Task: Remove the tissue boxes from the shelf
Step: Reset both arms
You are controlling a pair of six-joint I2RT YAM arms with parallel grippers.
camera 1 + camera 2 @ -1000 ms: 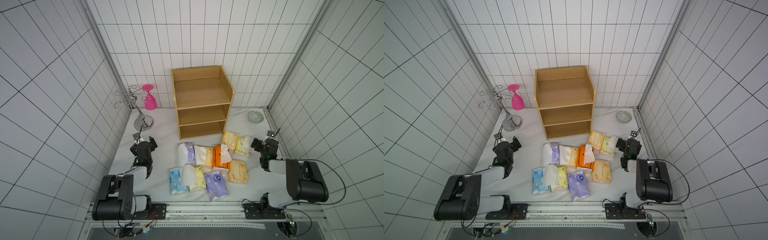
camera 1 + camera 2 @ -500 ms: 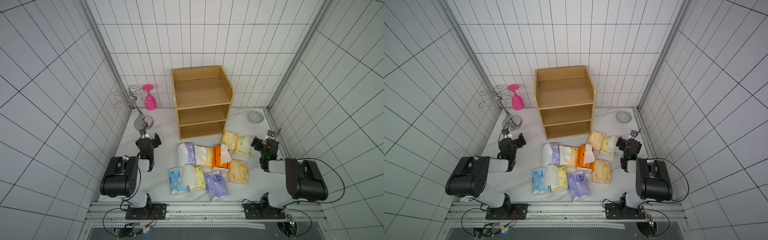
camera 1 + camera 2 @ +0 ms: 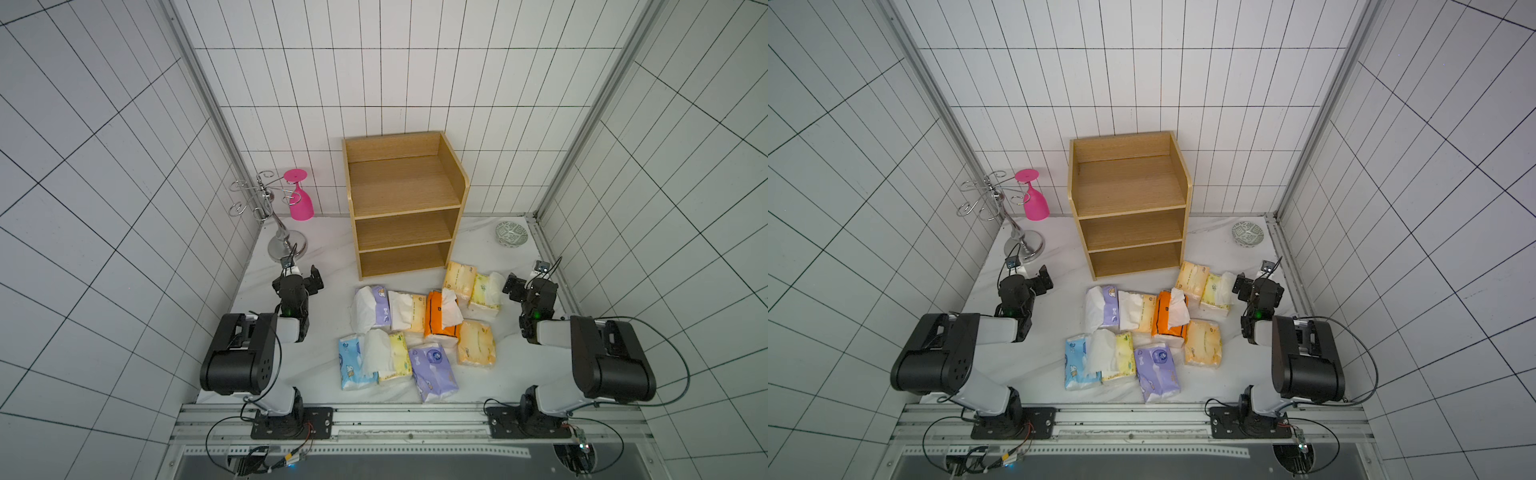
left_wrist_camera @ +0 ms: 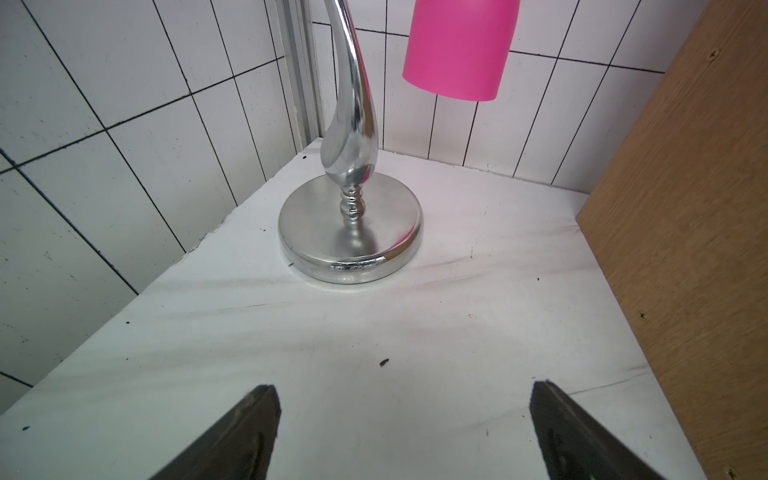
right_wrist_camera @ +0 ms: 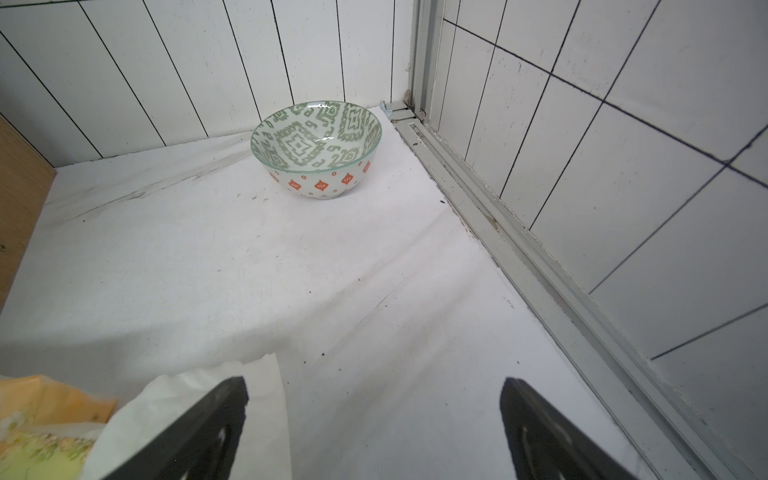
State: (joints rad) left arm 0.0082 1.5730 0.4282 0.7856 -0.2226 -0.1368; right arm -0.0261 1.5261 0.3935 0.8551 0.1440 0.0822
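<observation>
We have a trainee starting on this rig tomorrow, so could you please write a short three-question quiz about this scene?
1. True or false: the right gripper is shut on a tissue.
2. What hangs upside down from the metal rack? A) a mug B) a pink glass C) a spoon
3. How many tissue packs lie on the table in front of the shelf?

Key: 1 false, its jaws stand open with nothing between them. 2 B. 3 nine, and none is left on the shelf.
</observation>
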